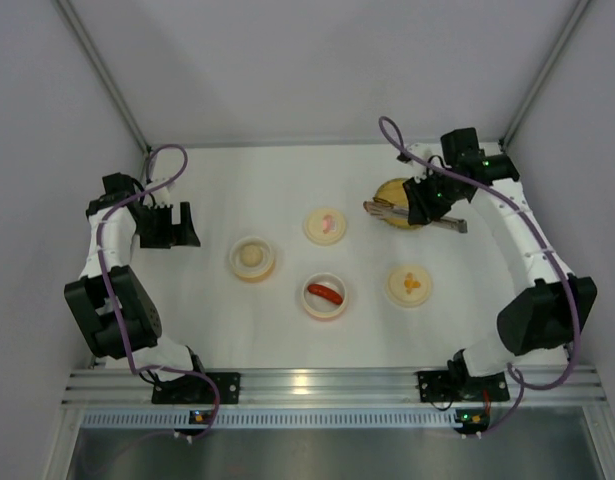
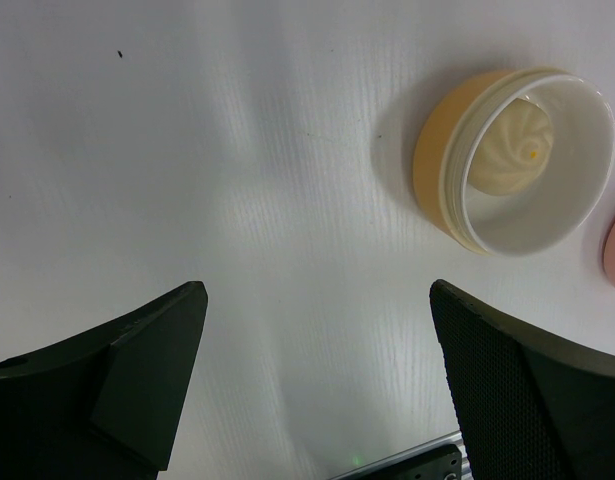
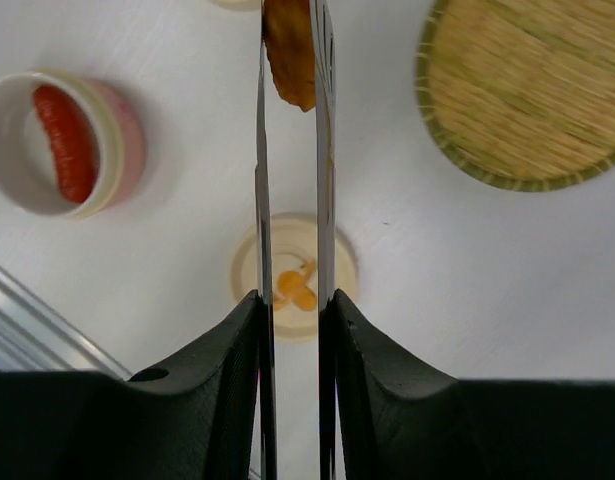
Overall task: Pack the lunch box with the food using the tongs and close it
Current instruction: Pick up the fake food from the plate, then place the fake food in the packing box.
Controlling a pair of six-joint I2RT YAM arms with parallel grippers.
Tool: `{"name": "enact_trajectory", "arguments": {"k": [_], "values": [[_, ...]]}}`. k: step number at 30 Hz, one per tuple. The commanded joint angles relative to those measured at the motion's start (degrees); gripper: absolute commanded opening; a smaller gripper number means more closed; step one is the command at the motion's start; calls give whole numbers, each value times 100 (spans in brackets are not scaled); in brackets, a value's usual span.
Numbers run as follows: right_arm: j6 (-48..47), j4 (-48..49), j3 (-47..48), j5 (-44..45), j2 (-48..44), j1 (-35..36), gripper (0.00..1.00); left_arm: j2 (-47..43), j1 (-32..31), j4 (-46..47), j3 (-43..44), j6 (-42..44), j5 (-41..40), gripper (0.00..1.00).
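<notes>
My right gripper is shut on the silver tongs, pressing their two arms close together. The tongs' tips pinch a brown-orange piece of food above the table, just left of the round woven plate. A pink lunch box cup holds a red sausage piece. An orange cup holds the pale cream ball. My left gripper hangs open and empty, left of the orange cup.
Two cream round lids lie flat on the table: one with a pink mark, one with an orange mark. Grey walls close in the back and both sides. A metal rail runs along the near edge.
</notes>
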Motion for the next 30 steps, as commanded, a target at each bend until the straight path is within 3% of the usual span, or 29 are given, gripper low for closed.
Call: {"name": "enact_trajectory", "arguments": {"k": [1, 7, 13, 30], "values": [[191, -232, -429, -606, -514, 731, 0, -103, 23, 60, 88, -51, 147, 98], [437, -83, -1045, -773, -840, 1707, 0, -191, 23, -19, 105, -16, 103, 98], [490, -83, -1327, -888, -919, 2244, 0, -261, 23, -63, 88, 37, 59, 98], [437, -276, -1599, -993, -884, 2746, 0, -340, 5, -11, -70, 19, 33, 98]]}}
